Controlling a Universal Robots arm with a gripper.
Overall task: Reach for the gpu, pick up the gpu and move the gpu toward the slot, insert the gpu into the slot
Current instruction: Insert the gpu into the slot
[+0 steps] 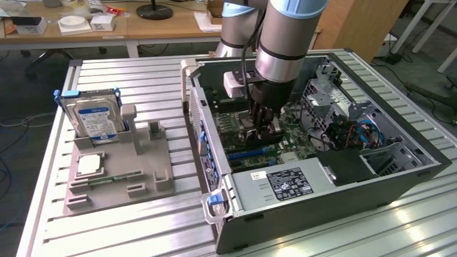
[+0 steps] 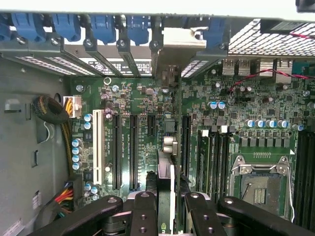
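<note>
My gripper [image 1: 261, 131] reaches down inside the open computer case, over the green motherboard [image 2: 147, 98]. It is shut on the gpu [image 2: 165, 182], a thin card held on edge between my black fingers [image 2: 143, 211]. The card's metal end bracket [image 2: 179, 44] sits at the case's rear openings. The card runs along the board between two long black slots [image 2: 133, 147] [image 2: 186, 142] and covers the strip beneath it. In the exterior view a blue slot [image 1: 248, 153] shows just below my fingers. Whether the card's edge is seated I cannot tell.
The square processor socket [image 2: 261, 187] lies beside the memory slots. A power supply [image 1: 286, 184] fills the case's near end, with cables [image 1: 364, 134] on the exterior view's right. On the exterior view's left, a grey fixture [image 1: 114, 171] holds the silver hard drive [image 1: 96, 119].
</note>
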